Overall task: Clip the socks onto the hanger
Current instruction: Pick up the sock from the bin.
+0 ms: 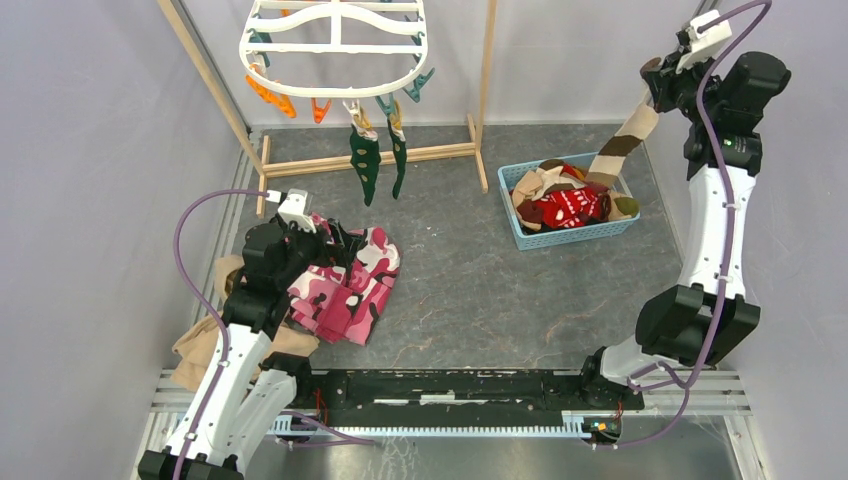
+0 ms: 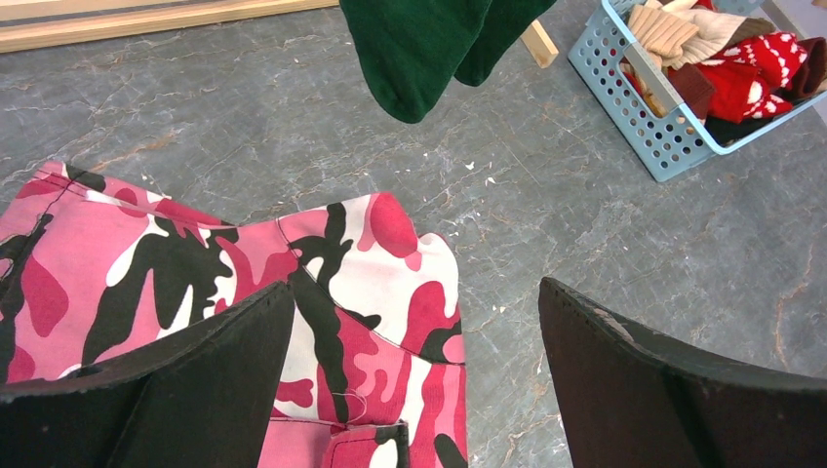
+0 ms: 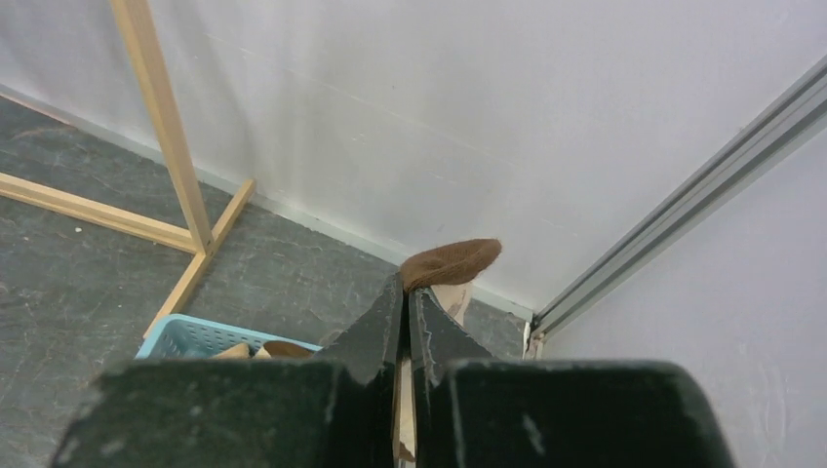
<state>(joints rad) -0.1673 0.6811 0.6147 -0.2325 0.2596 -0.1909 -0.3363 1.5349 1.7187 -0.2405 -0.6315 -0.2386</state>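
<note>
Nearest, left gripper [image 2: 414,292]: it is hovering low over the table [image 1: 470,290] with its jaws standing wide apart and gripping nothing.
Pink camouflage garment [image 1: 350,285]: it is lying crumpled right under that gripper, with one finger showing over the fabric and the other over bare grey table.
Tan cloth [image 1: 200,345]: it is lying bunched at the near left edge, partly behind the left arm.
Blue basket [image 1: 520,232]: it is sitting right of the middle, well apart from the left gripper, holding a red sock [image 1: 570,205] with a white pattern and some beige ones.
Right gripper [image 3: 407,302]: it is hanging high at the far right, above the basket, with its fingers pressing together on one end of the brown-striped sock [image 1: 630,140].
Brown-striped sock: it is trailing down from that gripper toward the basket's far rim, its brown tip poking out past the fingertips.
Green socks [image 1: 365,165]: two are dangling side by side from clips [image 1: 352,108] on the hanger's front edge, just beyond the left gripper.
Hanger [image 1: 335,50]: it is hanging at the far side within the wooden stand [image 1: 330,162], well to the left of the held sock.
</note>
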